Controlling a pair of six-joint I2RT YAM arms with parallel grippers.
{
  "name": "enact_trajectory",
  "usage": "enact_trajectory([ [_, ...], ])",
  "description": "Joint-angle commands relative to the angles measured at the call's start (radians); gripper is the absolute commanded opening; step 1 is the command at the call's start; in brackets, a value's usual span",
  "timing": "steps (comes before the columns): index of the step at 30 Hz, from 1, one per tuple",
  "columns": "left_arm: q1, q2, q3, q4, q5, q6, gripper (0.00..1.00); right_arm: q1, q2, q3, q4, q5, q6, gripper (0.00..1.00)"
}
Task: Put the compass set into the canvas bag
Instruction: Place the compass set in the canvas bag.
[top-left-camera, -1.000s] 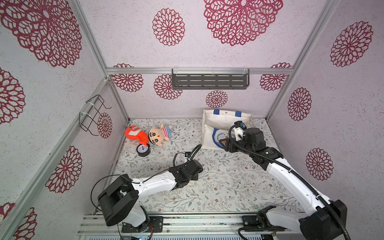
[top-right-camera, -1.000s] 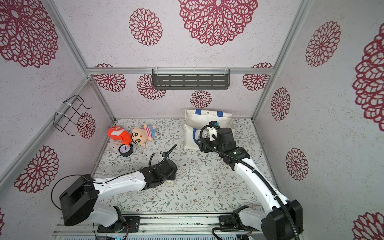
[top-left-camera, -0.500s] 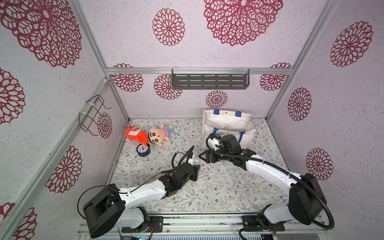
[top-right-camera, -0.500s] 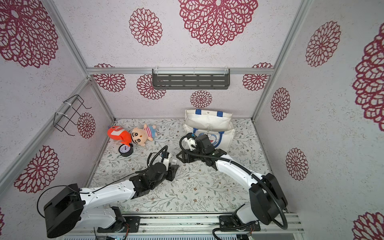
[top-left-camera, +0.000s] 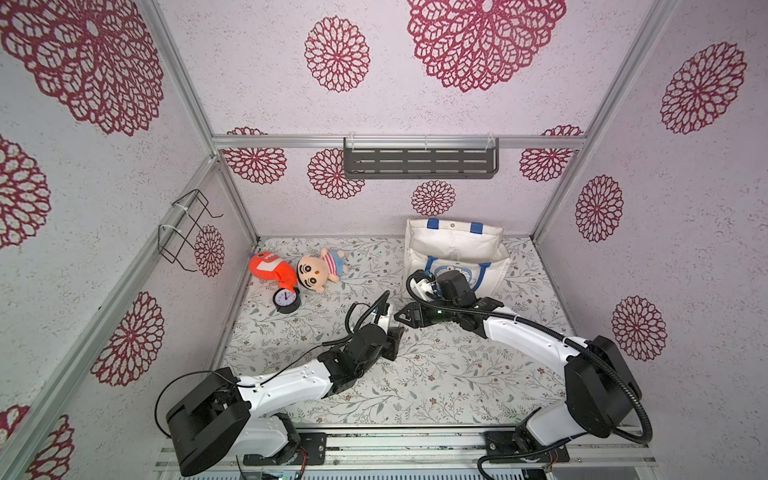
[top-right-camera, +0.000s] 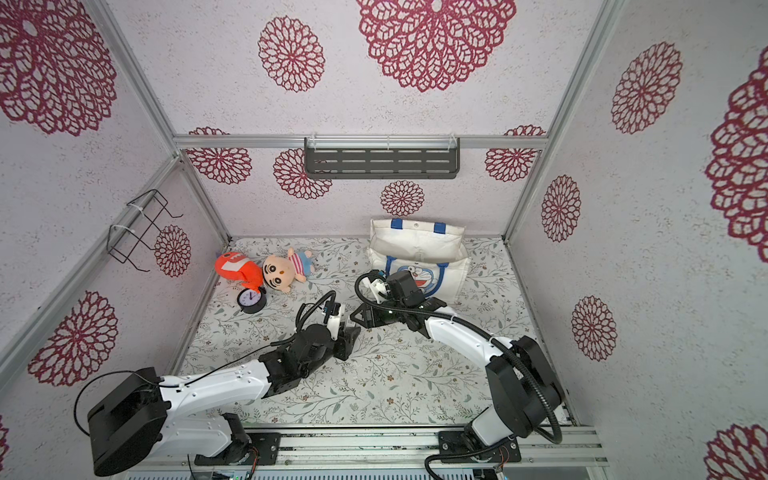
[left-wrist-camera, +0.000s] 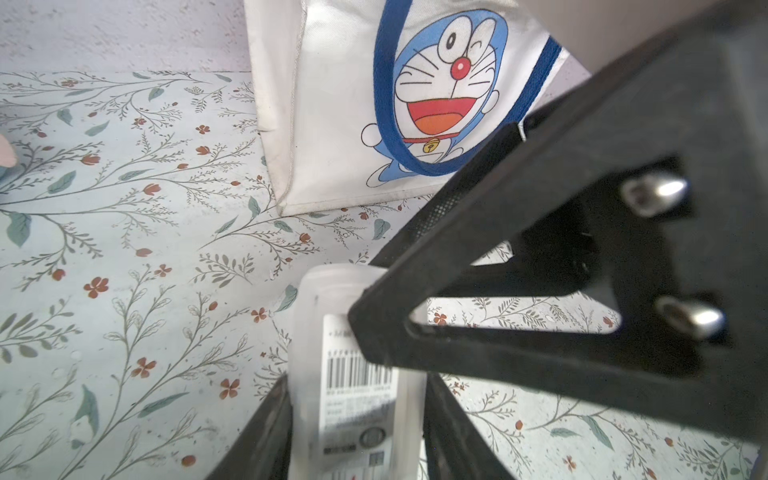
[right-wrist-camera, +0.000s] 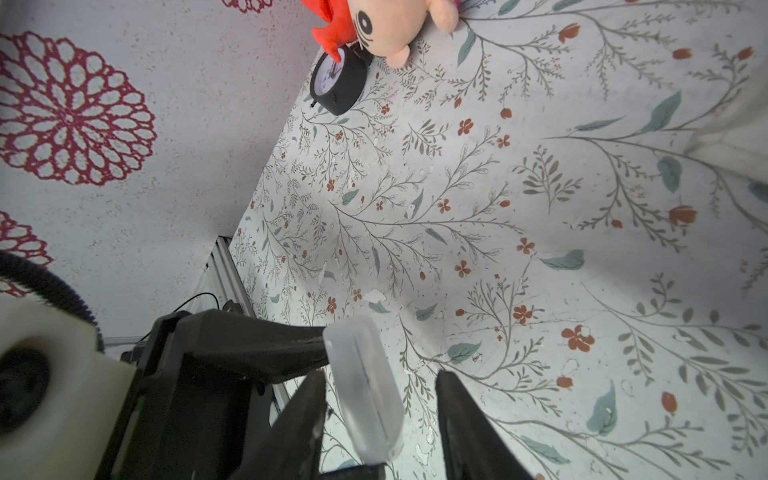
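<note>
Walls (top-left-camera: 257, 62): pale, grainy, printed with dark red lace-like rosettes.
Desk (top-left-camera: 457, 374): flat, with a pale cover of thin grey-green sprigs and small red flowers.
Bag (top-left-camera: 457, 245): boxy cream canvas with blue strap handles and a blue-and-white cartoon cat on the front. It stands open at the back right of the desk.
Shelf (top-left-camera: 419, 164): grey slotted metal, long and narrow, hung on the back wall.
Rack (top-left-camera: 183, 232): bent black wire on the left wall.
Doll (top-left-camera: 318, 272): soft plush with a round face and striped top, lying at the back left.
Orange plush (top-left-camera: 270, 268): rounded and touching the doll.
Left tool (left-wrist-camera: 357, 386): black fingers closed narrow, holding the compass set.
Right tool (right-wrist-camera: 380, 378): black triangular fingers on either side of the set's free end, with a gap showing at one finger.
Clock (top-left-camera: 286, 299): round, with a black rim and white face, just in front of the plush.
Compass set (left-wrist-camera: 320, 316): slim frosted plastic case with rounded ends and a barcode label. It is mid-desk between the two tools, in front of the bag and outside it.
</note>
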Motion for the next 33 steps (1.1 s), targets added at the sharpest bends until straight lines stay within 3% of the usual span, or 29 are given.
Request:
enact_trajectory([
  [1, 0.004, -0.017, -0.002, 0.045, 0.007, 0.035, 0.38, 0.005, -0.001, 0.019, 0.029, -0.044, 0.012, 0.4],
  [5, 0.003, -0.02, 0.0, 0.045, 0.01, 0.041, 0.38, 0.008, 0.004, 0.019, 0.034, -0.063, 0.023, 0.37],
  [9, 0.003, -0.022, 0.0, 0.044, 0.013, 0.04, 0.37, 0.017, -0.007, 0.019, 0.017, -0.065, 0.009, 0.45],
  [13, 0.003, -0.026, 0.002, 0.043, 0.018, 0.044, 0.37, 0.023, 0.0, 0.021, -0.005, -0.064, -0.004, 0.44],
  [19, 0.003, -0.039, 0.003, 0.038, 0.018, 0.048, 0.37, 0.025, 0.007, 0.03, -0.008, -0.06, -0.007, 0.29],
  [23, 0.002, -0.045, 0.006, 0.029, 0.023, 0.051, 0.4, 0.025, -0.007, 0.03, -0.012, -0.033, -0.007, 0.14],
  [25, 0.003, -0.048, 0.009, 0.027, 0.026, 0.052, 0.45, 0.024, -0.016, 0.028, -0.011, -0.014, -0.004, 0.07],
  [28, 0.002, -0.058, 0.012, 0.011, 0.042, 0.051, 0.67, 0.021, -0.04, 0.039, -0.037, 0.038, -0.019, 0.0],
  [31, 0.002, -0.089, 0.005, -0.001, 0.08, 0.045, 0.84, -0.001, -0.084, 0.077, -0.108, 0.137, -0.052, 0.0],
  [33, 0.003, -0.111, -0.001, 0.002, 0.103, 0.042, 0.88, -0.026, -0.117, 0.127, -0.174, 0.192, -0.084, 0.0],
])
